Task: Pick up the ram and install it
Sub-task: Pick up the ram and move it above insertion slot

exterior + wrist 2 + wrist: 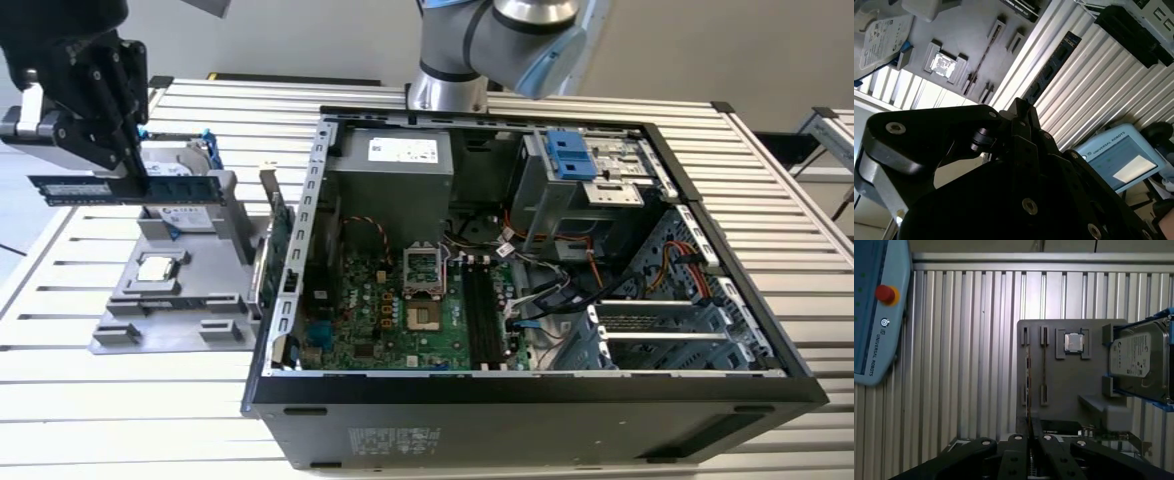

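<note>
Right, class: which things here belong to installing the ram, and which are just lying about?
On the job: ram, held by the gripper; memory slots in the open computer case.
Lying about: hard drive; CPU chip; grey parts tray; teach pendant.

Open computer case and parts tray side by side on the table.

On the table (pixel 120 420), the computer case (pixel 534 410) lies at the exterior view's right, with the motherboard (pixel 387 310) in its left half and the power supply (pixel 400 165) at its far end. The parts tray (pixel 174 320) sits just beside the case on the left, with the CPU chip (pixel 158 268) in its near part and the hard drive (pixel 180 213) in its far part. Above that far part the claw (pixel 131 172) holds the ram (pixel 80 189), clear of the tray.
</note>
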Robot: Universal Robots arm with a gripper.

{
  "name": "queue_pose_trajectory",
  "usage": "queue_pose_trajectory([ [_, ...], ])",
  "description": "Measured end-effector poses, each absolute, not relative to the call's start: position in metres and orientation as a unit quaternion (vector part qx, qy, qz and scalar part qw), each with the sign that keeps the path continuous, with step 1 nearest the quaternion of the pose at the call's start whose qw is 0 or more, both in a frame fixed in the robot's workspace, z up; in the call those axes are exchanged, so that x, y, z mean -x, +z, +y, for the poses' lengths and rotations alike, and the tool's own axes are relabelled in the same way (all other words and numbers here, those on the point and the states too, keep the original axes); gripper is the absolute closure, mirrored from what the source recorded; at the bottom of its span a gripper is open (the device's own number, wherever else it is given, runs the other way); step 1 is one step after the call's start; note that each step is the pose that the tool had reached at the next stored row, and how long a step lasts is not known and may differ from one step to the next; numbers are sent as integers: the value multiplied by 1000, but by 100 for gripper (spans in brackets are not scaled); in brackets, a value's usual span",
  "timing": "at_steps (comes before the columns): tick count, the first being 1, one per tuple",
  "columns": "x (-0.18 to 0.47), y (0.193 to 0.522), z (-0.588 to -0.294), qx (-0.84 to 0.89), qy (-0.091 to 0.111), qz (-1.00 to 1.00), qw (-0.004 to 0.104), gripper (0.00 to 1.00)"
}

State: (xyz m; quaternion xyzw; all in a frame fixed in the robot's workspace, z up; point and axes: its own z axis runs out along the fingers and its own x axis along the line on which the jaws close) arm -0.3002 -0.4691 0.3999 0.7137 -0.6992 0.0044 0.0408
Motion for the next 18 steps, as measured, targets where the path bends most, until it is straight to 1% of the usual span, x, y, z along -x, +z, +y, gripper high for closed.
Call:
queue_pose_trajectory([
  [18, 274, 400, -468, -705, 4, -708, 41, 100],
])
